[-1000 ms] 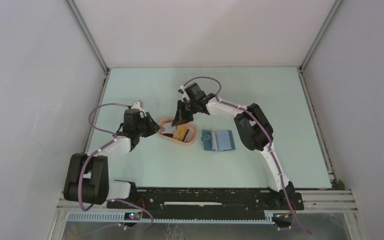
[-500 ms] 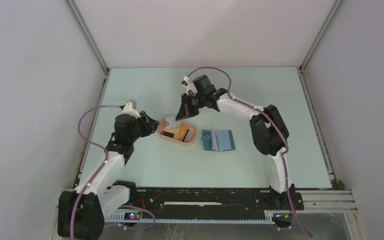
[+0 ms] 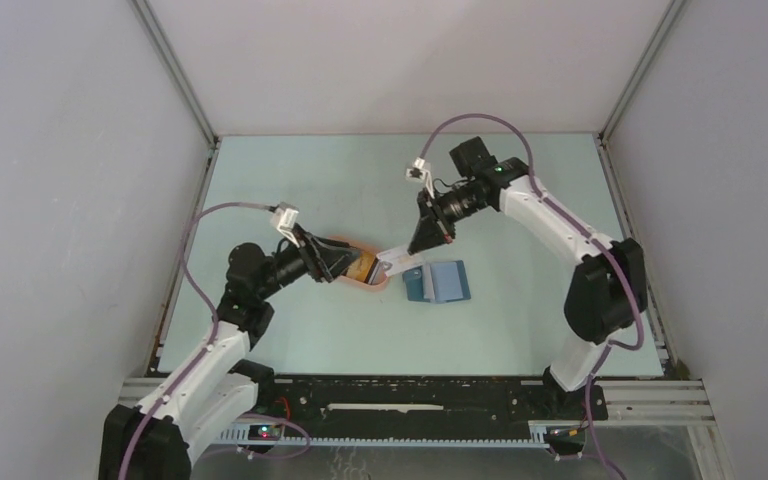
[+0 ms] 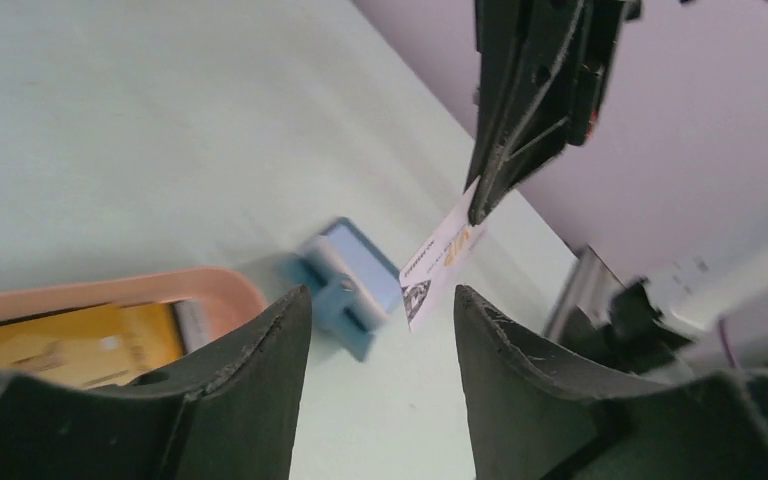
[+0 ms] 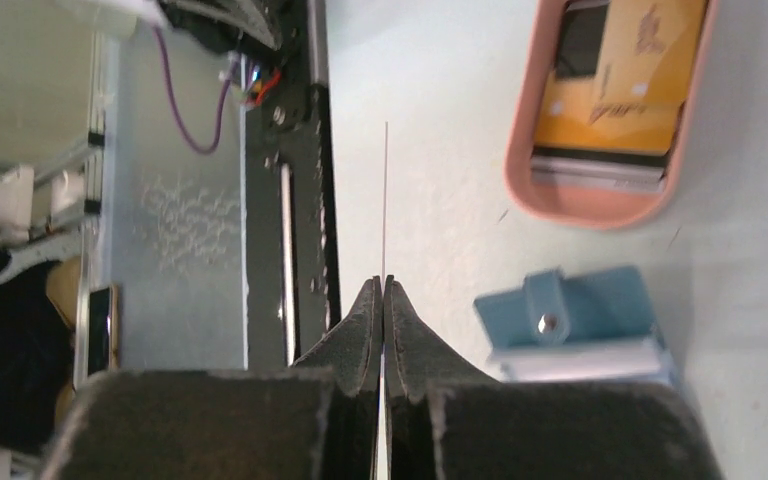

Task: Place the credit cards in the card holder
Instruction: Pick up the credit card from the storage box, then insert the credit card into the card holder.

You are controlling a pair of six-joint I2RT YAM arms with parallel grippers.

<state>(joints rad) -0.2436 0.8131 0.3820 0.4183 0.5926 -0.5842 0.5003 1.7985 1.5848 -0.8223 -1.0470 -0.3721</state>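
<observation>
Whitish card (image 3: 397,260) pinched in right jaws, held over table (image 3: 300,180) between tray (image 3: 376,288) and holder (image 3: 438,281), left jaws parted over tray's left end, yellow card (image 3: 363,268) inside

arms (image 3: 552,216): white, black joints | cables (image 3: 230,206): purple | hands (image 5: 382,285): black

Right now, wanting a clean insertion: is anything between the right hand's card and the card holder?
Nothing visible. The whitish card, pinched in the right hand, hangs in open air just beside the card holder. The pink tray and the open left hand sit on the card's far side, off that path.
</observation>
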